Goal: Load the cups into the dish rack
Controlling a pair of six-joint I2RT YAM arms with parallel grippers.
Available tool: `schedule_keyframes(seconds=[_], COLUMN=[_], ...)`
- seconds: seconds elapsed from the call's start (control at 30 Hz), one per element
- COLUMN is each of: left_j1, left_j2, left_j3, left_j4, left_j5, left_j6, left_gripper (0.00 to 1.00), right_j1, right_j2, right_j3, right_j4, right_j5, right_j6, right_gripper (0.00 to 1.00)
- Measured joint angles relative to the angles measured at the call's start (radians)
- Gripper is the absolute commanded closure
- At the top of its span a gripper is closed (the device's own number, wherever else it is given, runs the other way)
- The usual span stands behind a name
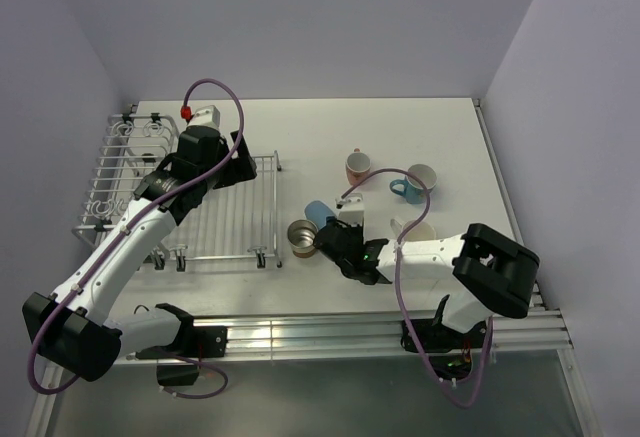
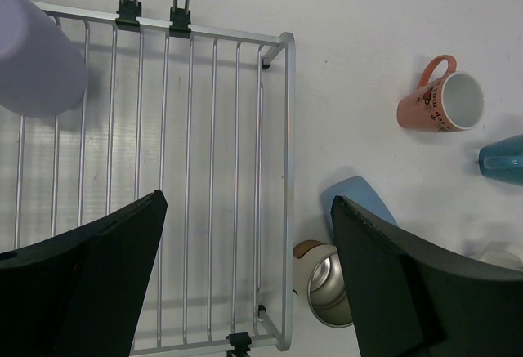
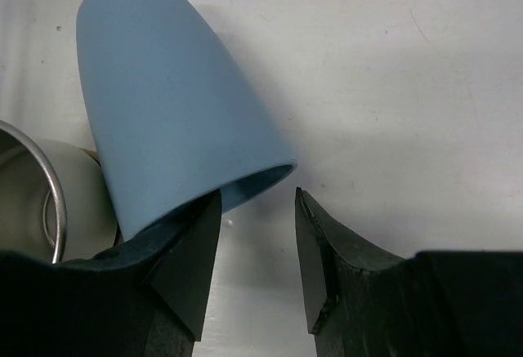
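While the mid-blue cup (image 3: 180,104) lies on its side on the white table (image 1: 450,127), right gripper (image 3: 257,198) jaws sit apart at its rim, not clamped. Steel cup (image 1: 301,238) just beside. Salmon-pink mug (image 1: 358,167), light blue mug (image 1: 418,182), cream mug (image 1: 420,229) further right. Lavender cup (image 2: 37,55) on the dish rack (image 2: 286,169). Left gripper (image 2: 249,202) above the rack, jaws wide apart, empty. Pale lilac walls (image 1: 300,17) on 3 sides.

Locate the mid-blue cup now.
Top view: the mid-blue cup lies on its side right of the dish rack, beside the steel cup, just ahead of the right gripper.
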Motion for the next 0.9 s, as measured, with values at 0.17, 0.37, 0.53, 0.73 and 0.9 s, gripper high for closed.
schedule_keyframes(seconds=[0.17,0.37,0.53,0.73,0.9], left_j1=[0.0,0.0,0.0,0.0,0.0], left_j2=[0.0,0.0,0.0,0.0,0.0], left_j3=[0.0,0.0,0.0,0.0,0.0], left_j4=[0.0,0.0,0.0,0.0,0.0], left_j5=[0.0,0.003,0.008,0.01,0.011], left_j6=[0.0,0.0,0.0,0.0,0.0], left_gripper=[0.11,0.11,0.11,0.11,0.11], right_j1=[0.0,0.0,0.0,0.0,0.0], right_j2=[-0.018,-0.131,-0.244,-0.307,-0.302], right_j3=[0.001,0.004,0.011,0.013,0.013], right_j4=[-0.04,-0.142,-0.207,-0.216,-0.195], right_j5=[0.001,0.002,-0.021,-0.102,-0.187], right_j6=[0.027,0.076,0.114,0.174,0.245], right_gripper=[0.51,0.52,0.52,0.51,0.48])
